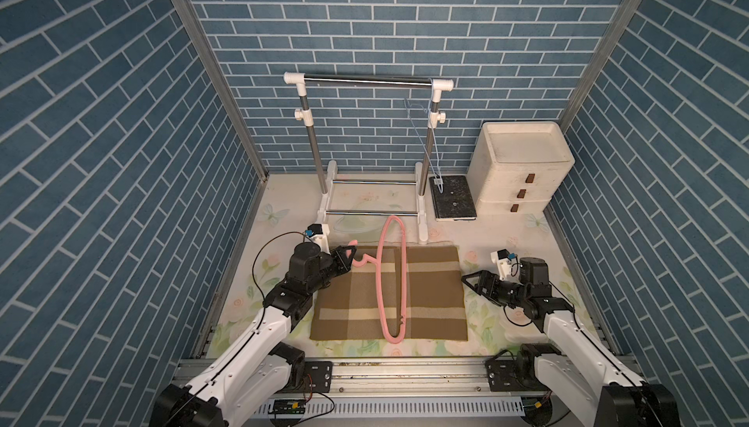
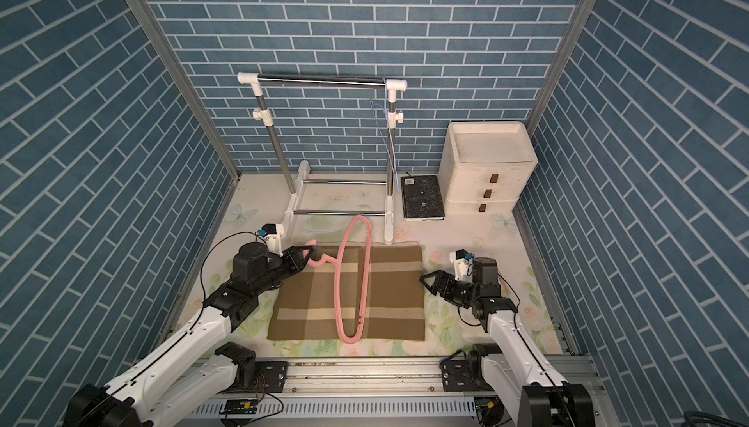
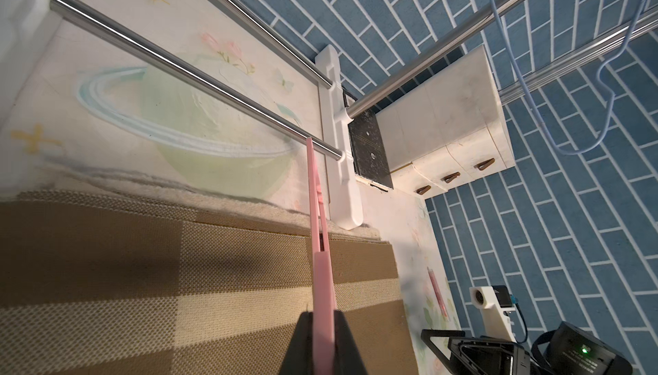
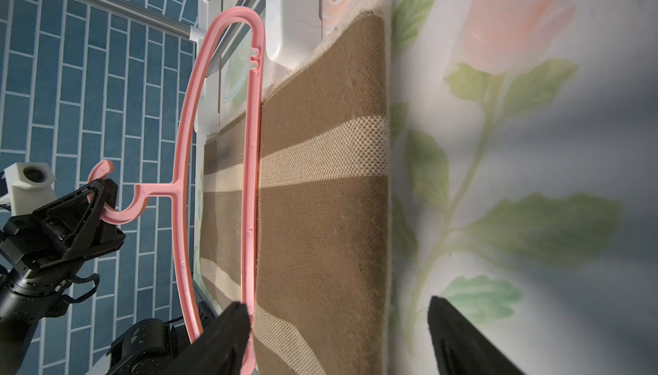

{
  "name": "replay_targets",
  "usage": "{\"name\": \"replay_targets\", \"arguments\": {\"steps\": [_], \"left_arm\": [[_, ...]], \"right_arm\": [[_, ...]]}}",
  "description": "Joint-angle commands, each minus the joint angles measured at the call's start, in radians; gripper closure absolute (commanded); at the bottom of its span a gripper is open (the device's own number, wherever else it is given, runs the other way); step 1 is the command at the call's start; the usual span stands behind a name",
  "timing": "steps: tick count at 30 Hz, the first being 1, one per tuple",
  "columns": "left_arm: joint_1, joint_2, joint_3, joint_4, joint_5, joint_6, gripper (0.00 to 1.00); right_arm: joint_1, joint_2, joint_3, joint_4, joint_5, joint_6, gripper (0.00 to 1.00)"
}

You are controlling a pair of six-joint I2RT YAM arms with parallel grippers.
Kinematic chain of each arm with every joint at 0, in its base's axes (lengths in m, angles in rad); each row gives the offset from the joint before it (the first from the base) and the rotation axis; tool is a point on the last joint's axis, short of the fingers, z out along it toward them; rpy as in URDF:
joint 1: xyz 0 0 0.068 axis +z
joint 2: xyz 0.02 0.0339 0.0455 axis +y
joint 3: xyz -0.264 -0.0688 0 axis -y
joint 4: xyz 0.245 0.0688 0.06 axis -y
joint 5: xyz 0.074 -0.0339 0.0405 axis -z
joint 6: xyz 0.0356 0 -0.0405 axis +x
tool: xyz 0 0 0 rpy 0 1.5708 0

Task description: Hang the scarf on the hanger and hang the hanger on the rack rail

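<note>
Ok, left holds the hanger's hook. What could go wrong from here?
The left jaws pinch the hanger only by its hook, so it may twist or slip. The scarf lies flat; the open right jaws may catch just the top layer. The hanger's far end is near the rack foot and could snag.

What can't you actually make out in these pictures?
- Drawer unit: contents; drawers shut, both top views.
- Scarf: far-left corner, behind left gripper, both top views.
- Pink hanger: hook, swallowed by that gripper, left wrist view.
- Black plate: label too small, a top view.
</note>
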Motion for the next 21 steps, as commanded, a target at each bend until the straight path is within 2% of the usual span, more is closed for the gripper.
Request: {"name": "replay_targets", "arguments": {"steps": [1,16,21], "left_arm": [[-0.003,0.002,0.045,-0.070,-0.059,0.080,1.00],[0.004,0.003,0.119,-0.233,-0.102,0.166,1.00],[0.006,0.010,0.134,-0.260,-0.097,0.182,1.00]], "right_arm": [[0.003,0.053,-0.021,0.058,-0.052,-0.035,0.21],[0.108,0.217,-0.037,0.228,-0.073,0.042,0.27],[0.136,0.220,-0.012,0.286,-0.118,0.090,0.30]]}}
